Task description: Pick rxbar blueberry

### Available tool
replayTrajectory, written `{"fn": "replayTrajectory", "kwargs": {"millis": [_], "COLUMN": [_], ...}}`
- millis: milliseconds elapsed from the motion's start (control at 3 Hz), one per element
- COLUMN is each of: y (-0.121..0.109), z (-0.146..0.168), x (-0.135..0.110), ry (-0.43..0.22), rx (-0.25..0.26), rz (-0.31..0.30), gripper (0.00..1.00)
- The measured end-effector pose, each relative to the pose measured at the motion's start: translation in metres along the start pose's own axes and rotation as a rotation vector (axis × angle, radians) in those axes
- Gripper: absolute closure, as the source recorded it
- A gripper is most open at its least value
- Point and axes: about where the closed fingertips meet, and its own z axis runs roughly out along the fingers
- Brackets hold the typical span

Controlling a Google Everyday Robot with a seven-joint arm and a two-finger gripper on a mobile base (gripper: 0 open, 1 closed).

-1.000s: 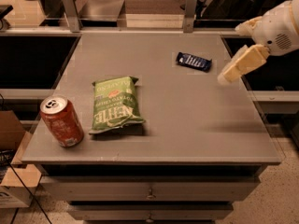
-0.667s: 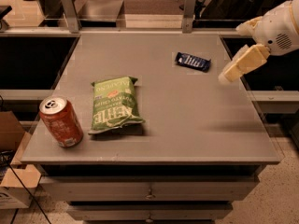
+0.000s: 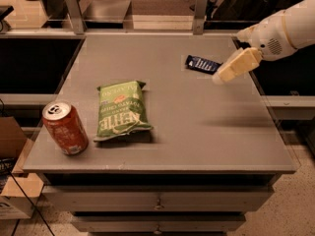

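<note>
Camera view: the rxbar blueberry [image 3: 202,63] was seen lying flat near the far right of the grey surface [image 3: 197,132]. It was well apart from the green chip bag [image 3: 122,111] and the red soda can [image 3: 65,128] at front left. The gripper [image 3: 221,75] was held above the surface just right of the bar and tilted down-left. Its tip was close to the bar's right end, but no contact was seen. It was fully open. The white arm [image 3: 280,31] was extended in from the right.

Step judged: approach, grasp not yet made. To be done well, the gripper should be centred over the bar's middle and turned so the bar's short width is spanned. It should then be lowered nearly to the surface, since little is offered for gripping by the thin, flat wrapper. A sideways push should be avoided, as the bar could be slid toward the far edge. Closing should be done only once both long sides are straddled.

Against the earlier frames, the gripper had been moved left, nearer the bar, and the gap was reduced. Bar, bag and can were left unmoved.
</note>
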Motion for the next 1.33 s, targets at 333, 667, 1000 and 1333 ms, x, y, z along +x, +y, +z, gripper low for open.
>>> {"fn": "replayTrajectory", "kwargs": {"millis": [333, 667, 1000, 1333], "y": [-0.029, -0.053, -0.073, -0.086], "z": [0.032, 0.057, 0.084, 0.111], "x": [-0.016, -0.022, -0.019, -0.009], "ry": [-0.077, -0.115, -0.110, -0.084], "rx": [0.033, 0.059, 0.065, 0.059], "rz": [0.048, 0.096, 0.125, 0.133], "gripper": [0.00, 0.00, 0.00, 0.00]}}
